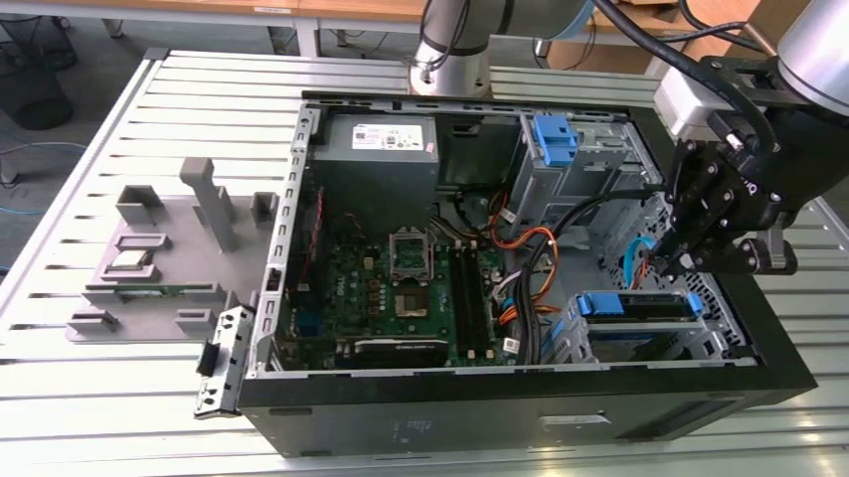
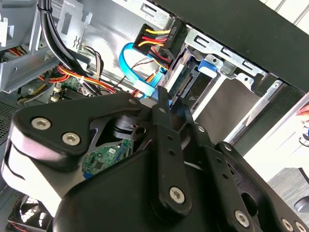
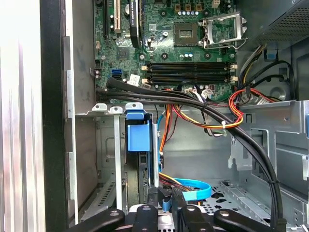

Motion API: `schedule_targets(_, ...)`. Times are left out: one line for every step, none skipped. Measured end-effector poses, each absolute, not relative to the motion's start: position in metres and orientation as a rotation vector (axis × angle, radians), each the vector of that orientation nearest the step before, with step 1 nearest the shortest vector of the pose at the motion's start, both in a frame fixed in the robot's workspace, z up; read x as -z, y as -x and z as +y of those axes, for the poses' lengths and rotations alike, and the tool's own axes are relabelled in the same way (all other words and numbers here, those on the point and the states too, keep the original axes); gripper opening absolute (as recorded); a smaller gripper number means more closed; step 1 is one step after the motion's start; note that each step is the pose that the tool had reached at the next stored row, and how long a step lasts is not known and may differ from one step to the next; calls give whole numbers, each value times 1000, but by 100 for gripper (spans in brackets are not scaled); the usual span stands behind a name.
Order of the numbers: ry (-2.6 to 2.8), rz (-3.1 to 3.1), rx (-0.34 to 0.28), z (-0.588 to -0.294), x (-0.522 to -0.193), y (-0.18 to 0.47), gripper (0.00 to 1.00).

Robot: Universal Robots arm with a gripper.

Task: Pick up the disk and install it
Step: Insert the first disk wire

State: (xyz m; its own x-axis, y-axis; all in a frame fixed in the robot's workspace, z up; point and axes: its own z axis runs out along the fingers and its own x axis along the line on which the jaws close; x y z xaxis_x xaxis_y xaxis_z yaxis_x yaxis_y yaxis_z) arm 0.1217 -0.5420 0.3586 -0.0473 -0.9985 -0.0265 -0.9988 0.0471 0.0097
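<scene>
Sitting in a drive bay (image 3: 104, 159) of the computer case (image 1: 531, 422), the disk (image 1: 637, 305); pincer (image 1: 667, 266) partly open, empty, just over it.

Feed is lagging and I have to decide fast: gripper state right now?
Gripper: partly open; it hangs close to the disk.

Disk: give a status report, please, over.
Gripper at the drive bay. Disk sits in bay. Blue cable close by gripper.

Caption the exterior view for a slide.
End effector close to the blue-framed disk inside the open computer case.
</scene>
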Motion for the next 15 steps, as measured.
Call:
schedule_targets(2160,2264,-40,-542,-359,-122,26)
schedule_targets(2160,2264,-40,-542,-359,-122,26)
schedule_targets(2160,2264,-40,-542,-359,-122,26)
schedule_targets(2160,2264,-40,-542,-359,-122,26)
schedule_targets(2160,2264,-40,-542,-359,-122,26)
schedule_targets(2160,2264,-40,-542,-359,-122,26)
schedule_targets(2160,2264,-39,-542,-358,-122,26)
schedule_targets(2161,2265,-37,-542,-358,-122,26)
schedule_targets(2161,2266,-35,-542,-358,-122,26)
schedule_targets(2161,2266,-35,-542,-358,-122,26)
schedule_targets(2161,2266,-35,-542,-358,-122,26)
schedule_targets(2161,2266,-35,-542,-358,-122,26)
schedule_targets(2161,2266,-35,-542,-358,-122,26)
schedule_targets(2161,2266,-35,-542,-358,-122,26)
schedule_targets(2161,2266,-35,-542,-357,-122,26)
